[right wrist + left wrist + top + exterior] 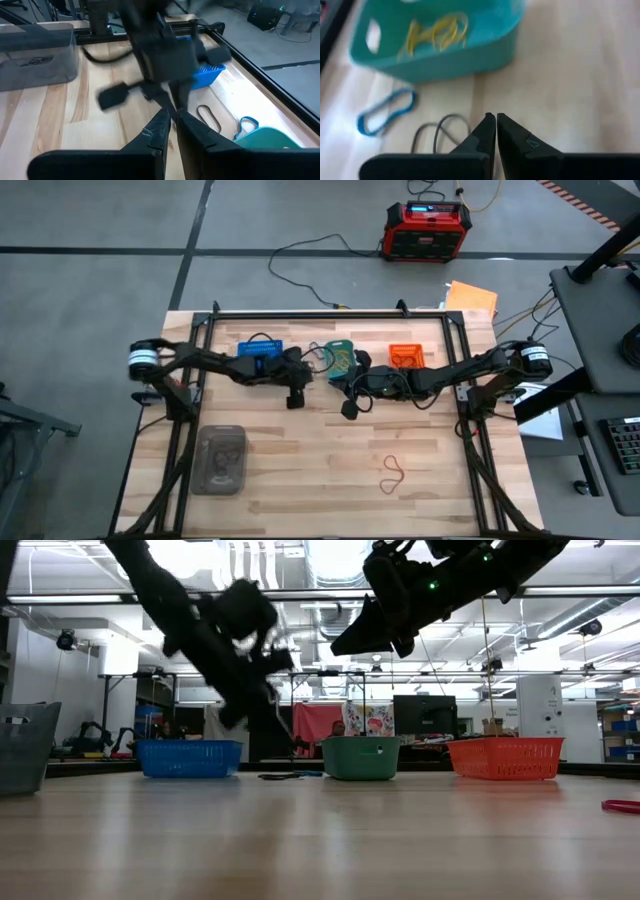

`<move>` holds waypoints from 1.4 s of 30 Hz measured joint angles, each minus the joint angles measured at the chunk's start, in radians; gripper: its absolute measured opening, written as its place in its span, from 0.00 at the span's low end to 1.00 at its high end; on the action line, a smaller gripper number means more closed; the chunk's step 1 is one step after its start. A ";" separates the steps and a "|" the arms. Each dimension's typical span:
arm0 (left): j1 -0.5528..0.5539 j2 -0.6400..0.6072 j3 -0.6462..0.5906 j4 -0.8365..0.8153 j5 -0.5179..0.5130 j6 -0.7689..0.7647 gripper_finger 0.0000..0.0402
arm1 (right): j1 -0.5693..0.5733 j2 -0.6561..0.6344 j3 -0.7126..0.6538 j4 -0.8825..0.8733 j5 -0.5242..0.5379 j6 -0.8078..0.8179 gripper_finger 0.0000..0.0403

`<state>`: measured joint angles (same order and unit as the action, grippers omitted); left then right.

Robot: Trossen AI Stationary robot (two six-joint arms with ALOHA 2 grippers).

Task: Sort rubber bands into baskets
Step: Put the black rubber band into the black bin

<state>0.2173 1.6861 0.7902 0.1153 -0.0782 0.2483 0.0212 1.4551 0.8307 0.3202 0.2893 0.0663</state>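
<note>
Hovering above the wooden table, my left gripper has its fingers pressed together, holding nothing; my right gripper is pinched together too, empty. No writing is readable. At my left fingertips' 9 o'clock lie a dark rubber band and a blue rubber band. Beyond them, at 11 o'clock, the teal basket holds yellow bands. The blue basket and orange basket flank it. A red band lies apart near the front edge. A clear grey container sits front left.
</note>
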 joint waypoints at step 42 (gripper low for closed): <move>0.037 0.060 -0.034 0.089 -0.071 -0.081 0.15 | 0.000 0.000 0.000 -0.034 -0.001 0.037 0.07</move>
<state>0.2539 1.7466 0.7563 0.2045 -0.1490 0.1677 0.0216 1.4555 0.8308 0.2867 0.2882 0.1032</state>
